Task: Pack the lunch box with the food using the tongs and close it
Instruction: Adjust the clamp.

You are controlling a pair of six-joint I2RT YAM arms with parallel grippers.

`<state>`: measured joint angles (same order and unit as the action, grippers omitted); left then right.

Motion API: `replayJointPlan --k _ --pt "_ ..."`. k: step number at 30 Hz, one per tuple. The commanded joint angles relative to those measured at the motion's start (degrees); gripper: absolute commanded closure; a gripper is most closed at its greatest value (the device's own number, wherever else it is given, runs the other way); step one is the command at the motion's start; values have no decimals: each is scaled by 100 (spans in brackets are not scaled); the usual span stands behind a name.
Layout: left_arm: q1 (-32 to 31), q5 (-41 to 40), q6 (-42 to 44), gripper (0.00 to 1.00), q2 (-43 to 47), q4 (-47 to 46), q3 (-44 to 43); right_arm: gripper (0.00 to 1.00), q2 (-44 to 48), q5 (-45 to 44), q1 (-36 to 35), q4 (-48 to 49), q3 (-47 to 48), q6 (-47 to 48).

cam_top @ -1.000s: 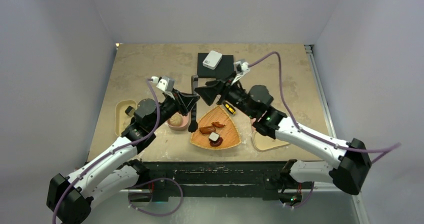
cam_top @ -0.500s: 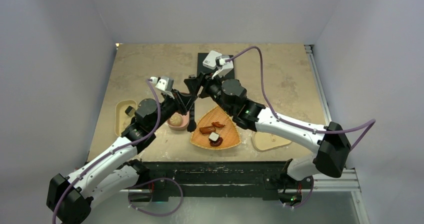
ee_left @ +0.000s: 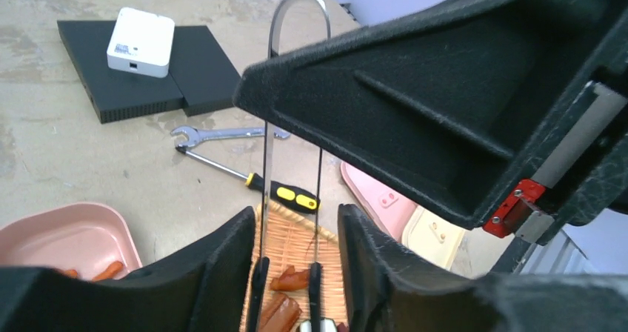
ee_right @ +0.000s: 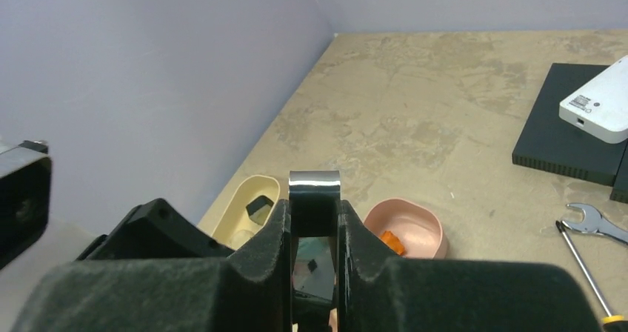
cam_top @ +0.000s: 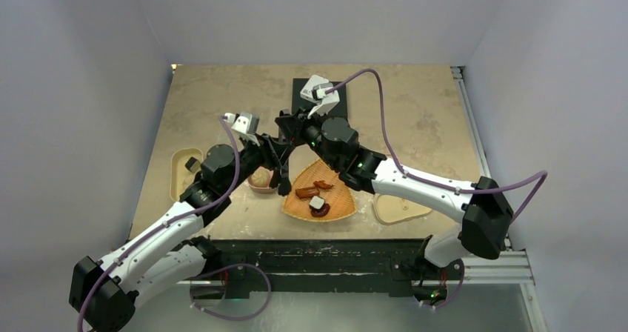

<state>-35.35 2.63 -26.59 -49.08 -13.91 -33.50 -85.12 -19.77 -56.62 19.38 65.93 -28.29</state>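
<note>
- At the far left of the bench [cam_top: 222,102], a cream lunch box [cam_top: 181,187] is seen lying open, with a dark piece [ee_right: 259,204] inside.
- Just beside it, a pink lunch box [ee_left: 81,228] is shown holding a beige bun [cam_top: 259,176] and orange bits [ee_right: 391,241].
- The left claw [ee_left: 296,212] is pictured spread to either side of the tongs [ee_right: 315,180], with a gap visible beside one thin arm.
- The tongs are held upright between the two claws, between the pink lunch box and the woven tray [cam_top: 337,206].
- The right claw [ee_right: 314,207] is seen pressed together, with the looped silver top of the tongs pinched in it.
- A brown sausage [cam_top: 306,193], a black-and-white piece [cam_top: 317,201] and a red bit [cam_top: 320,211] are shown on the tray.
- Behind the tray, a screwdriver [ee_left: 292,196] and a wrench [ee_left: 222,133] are seen in front of a black box [ee_left: 126,87] topped by a white device [ee_left: 141,41].
- At the right, a pink lid [ee_left: 378,198] and a cream lid [cam_top: 403,210] are pictured flat on the bench.
</note>
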Motion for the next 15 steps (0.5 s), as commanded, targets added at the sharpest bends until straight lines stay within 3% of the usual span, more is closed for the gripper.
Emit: replayJointPlan --k 1,8,15 --pt "-20 46 92 52 -84 288 -422 100 234 64 -41 642 -43 382" --pt "-24 -243 181 51 -179 629 -630 100 190 -62 -221 677 -25 839" --pt "-20 -291 261 71 -300 679 -825 100 92 -163 -439 686 35 1152"
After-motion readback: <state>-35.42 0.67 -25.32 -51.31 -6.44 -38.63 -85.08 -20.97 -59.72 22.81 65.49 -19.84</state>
